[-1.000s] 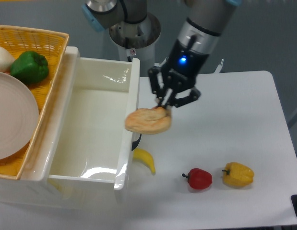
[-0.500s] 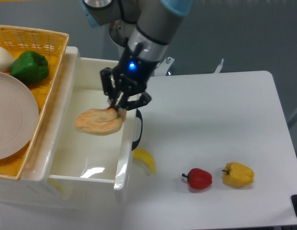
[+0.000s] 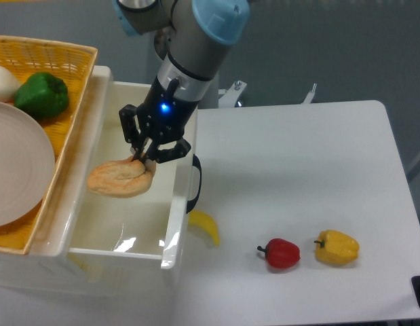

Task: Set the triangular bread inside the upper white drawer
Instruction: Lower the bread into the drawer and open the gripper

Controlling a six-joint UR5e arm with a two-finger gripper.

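The triangular bread (image 3: 119,178) is a flat tan piece with a paler centre, hanging over the inside of the upper white drawer (image 3: 176,224), near its left wall. My gripper (image 3: 143,160) is shut on the bread's right edge and holds it above the drawer floor. The drawer is a deep glossy white bin, pulled out, with a dark curved handle (image 3: 195,183) on its right side.
A yellow wicker basket (image 3: 67,81) at the left holds a white plate (image 3: 13,163), a green pepper (image 3: 41,95) and a white round item (image 3: 3,81). On the table lie a small banana (image 3: 205,226), a red pepper (image 3: 281,252) and a yellow pepper (image 3: 336,247).
The gripper carried the bread leftward from beside the drawer's right wall, over that wall, to above the drawer's interior and slightly lower.
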